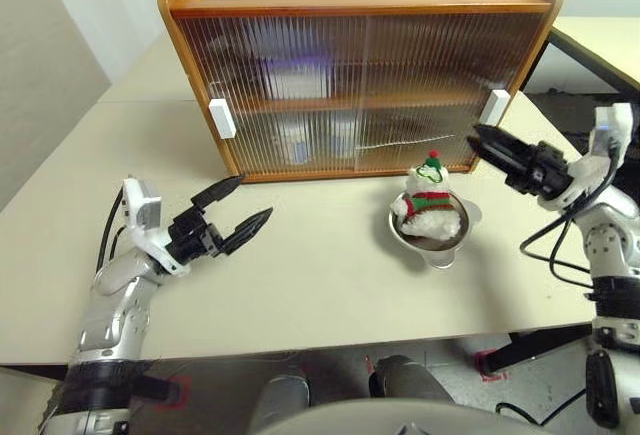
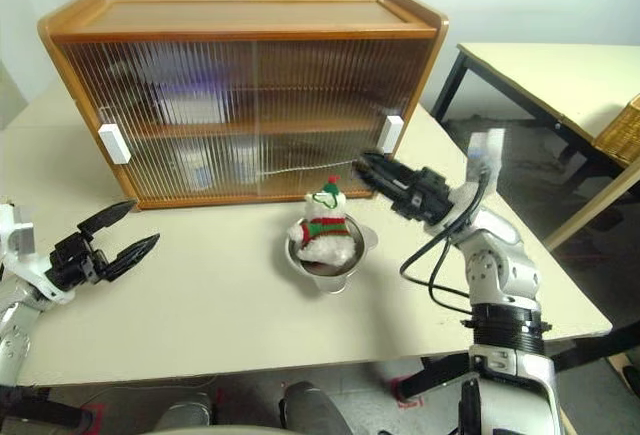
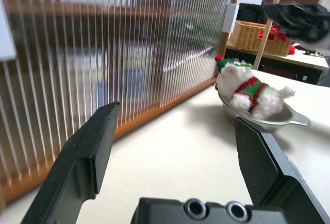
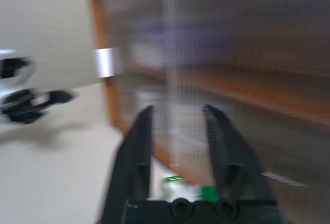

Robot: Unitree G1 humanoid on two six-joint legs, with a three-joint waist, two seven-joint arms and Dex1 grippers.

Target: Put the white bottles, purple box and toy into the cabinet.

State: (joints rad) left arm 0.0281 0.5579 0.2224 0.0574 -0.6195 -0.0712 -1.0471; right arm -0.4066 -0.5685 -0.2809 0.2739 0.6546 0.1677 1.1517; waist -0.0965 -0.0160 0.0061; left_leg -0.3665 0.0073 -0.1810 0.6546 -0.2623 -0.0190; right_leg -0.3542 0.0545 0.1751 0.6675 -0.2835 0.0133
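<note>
Currently the toy point(image 1: 430, 207) sits in a steel bowl point(image 1: 436, 238) on the table point(image 1: 320, 285), before the cabinet point(image 1: 350, 75). We judge it soft and light; pinch its body. Left gripper point(image 1: 233, 215) is spread and empty; right gripper point(image 4: 178, 126) stands partly parted, empty.

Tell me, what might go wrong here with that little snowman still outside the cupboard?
Both sliding doors of the cabinet look shut, so the toy cannot go in until one is slid aside; a gripper could slip off the small white handle. The toy sits loosely in a steel bowl, which might slide or tip when grabbed. The right gripper hovers close to the ribbed door and could knock it.
</note>
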